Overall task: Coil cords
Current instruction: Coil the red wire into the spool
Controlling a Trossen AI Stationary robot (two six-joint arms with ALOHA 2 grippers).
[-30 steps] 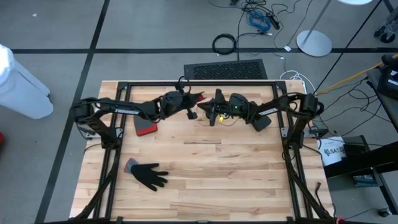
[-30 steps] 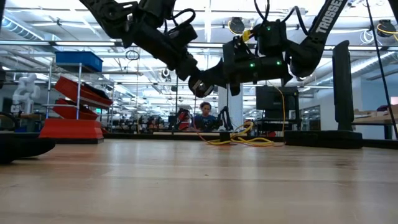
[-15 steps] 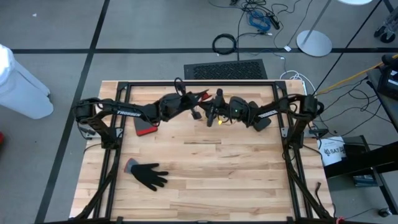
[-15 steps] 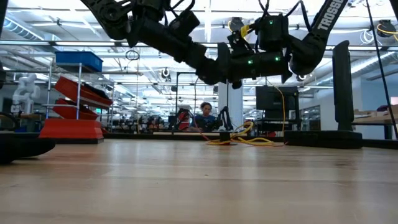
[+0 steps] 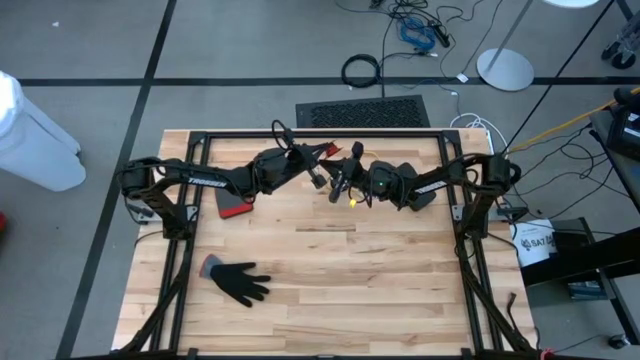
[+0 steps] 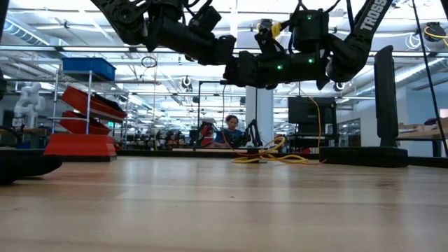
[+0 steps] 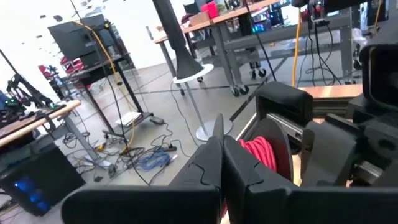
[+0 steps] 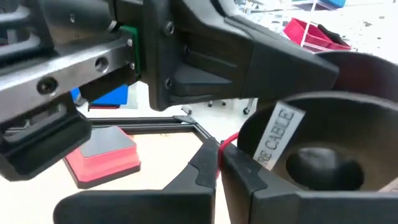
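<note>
The yellow-orange cord (image 6: 274,156) lies slack in a loose heap on the table near its far edge; from above only a bit of it (image 5: 352,201) shows under the arms. My left gripper (image 5: 321,181) and my right gripper (image 5: 337,187) hang level above it, tip to tip, both shut. A black reel wound with red cord (image 7: 264,152) sits just beyond the left fingers (image 7: 205,168). Its labelled flange (image 8: 277,140) fills the right wrist view. My right gripper (image 8: 217,163) has a thin red strand (image 8: 229,140) running up to the seam between its shut fingertips. Whether the strand is pinched there or only passes behind them, I cannot tell.
A black glove (image 5: 238,282) lies near the front left. A red tray (image 5: 235,206) sits under the left arm and shows in the low view (image 6: 80,145). Black frame rails (image 5: 320,133) border the table. A person sits in the room behind (image 6: 231,130).
My left gripper has risen, tipped up to level and rolled, coming closer to the right gripper. My right gripper has risen a little and rolled too. Both stay shut. The yellow-orange cord has kept its place on the table.
</note>
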